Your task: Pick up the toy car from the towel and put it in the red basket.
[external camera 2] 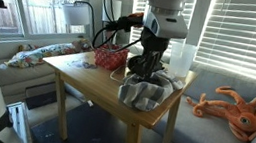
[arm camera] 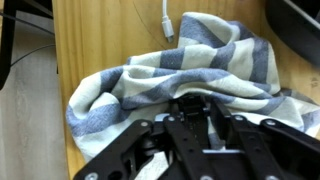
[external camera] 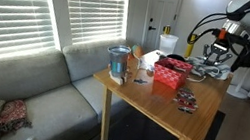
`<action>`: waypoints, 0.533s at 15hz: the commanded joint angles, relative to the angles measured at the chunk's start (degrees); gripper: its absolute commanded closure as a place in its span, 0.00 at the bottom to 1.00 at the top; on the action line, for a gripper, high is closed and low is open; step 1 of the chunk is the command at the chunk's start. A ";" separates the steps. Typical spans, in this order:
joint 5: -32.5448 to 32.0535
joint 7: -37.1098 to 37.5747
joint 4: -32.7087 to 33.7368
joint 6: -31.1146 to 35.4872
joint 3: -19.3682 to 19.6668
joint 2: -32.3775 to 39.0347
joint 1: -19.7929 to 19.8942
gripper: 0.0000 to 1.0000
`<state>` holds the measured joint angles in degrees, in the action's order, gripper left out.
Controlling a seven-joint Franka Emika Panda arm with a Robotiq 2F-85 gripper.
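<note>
The towel [arm camera: 180, 65], striped grey and white, lies bunched on the wooden table [arm camera: 100, 40]; it also shows in both exterior views [external camera: 206, 69] [external camera 2: 145, 94]. My gripper [arm camera: 196, 112] is pressed down onto the towel, its jaws narrowed around a small dark shape, apparently the toy car. The red basket [external camera: 170, 75] [external camera 2: 110, 59] stands on the same table, a short way from the gripper [external camera: 216, 58] [external camera 2: 146, 69].
A clear jar with a blue lid [external camera: 117, 62] stands near the table's sofa-side corner. A small dark item [external camera: 187, 101] lies by the front edge. A white cable [arm camera: 166, 18] runs beyond the towel. An orange plush octopus [external camera 2: 239, 109] sits on the sofa.
</note>
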<state>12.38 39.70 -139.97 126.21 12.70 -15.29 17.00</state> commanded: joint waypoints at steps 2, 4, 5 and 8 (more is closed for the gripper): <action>1.71 -1.77 0.83 0.53 0.17 -0.38 -0.04 0.94; 0.80 -1.55 1.04 0.25 -0.23 -1.69 0.05 0.92; 0.48 -1.59 1.09 -0.04 -0.41 -2.54 0.06 0.92; 0.48 -5.29 0.98 -2.79 -1.09 -6.96 -0.85 0.92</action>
<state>12.40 37.58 -138.53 126.23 12.32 -17.13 16.84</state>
